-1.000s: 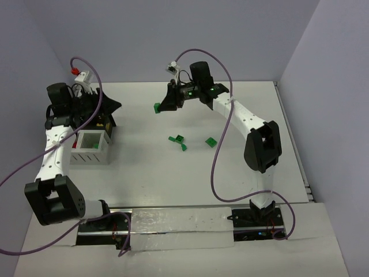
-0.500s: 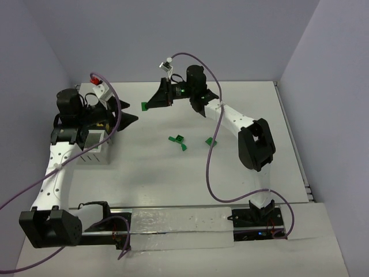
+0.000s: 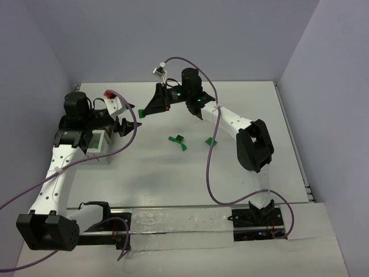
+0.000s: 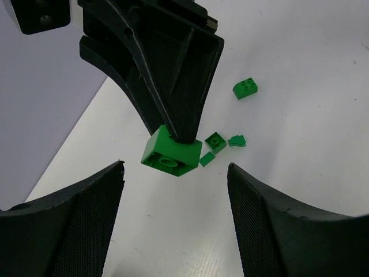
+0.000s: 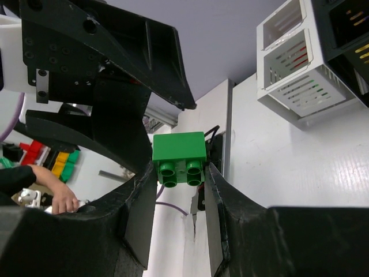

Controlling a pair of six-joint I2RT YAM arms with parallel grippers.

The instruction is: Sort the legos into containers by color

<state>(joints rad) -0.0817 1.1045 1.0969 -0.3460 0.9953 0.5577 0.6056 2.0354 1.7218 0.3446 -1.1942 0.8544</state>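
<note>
Right claw pinches green brick in mid-air, just before left claw, which gapes wide, empty. More green bricks lie loose on the counter; white box sits on its left side.

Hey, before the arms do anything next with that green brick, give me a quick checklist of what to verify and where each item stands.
1. Grip: right end effector shut on the green brick: ok.
2. Receiver: left end effector open wide: ok.
3. Alignment: brick centred on that gap in the left wrist view: ok.
4. Depth: brick far enough into the gap to close on: cannot tell.
5. Drop spot: free green compartment in the white box: cannot tell, its inside is hidden.
6. Path: loose green bricks lie apart from both arms: ok.
</note>
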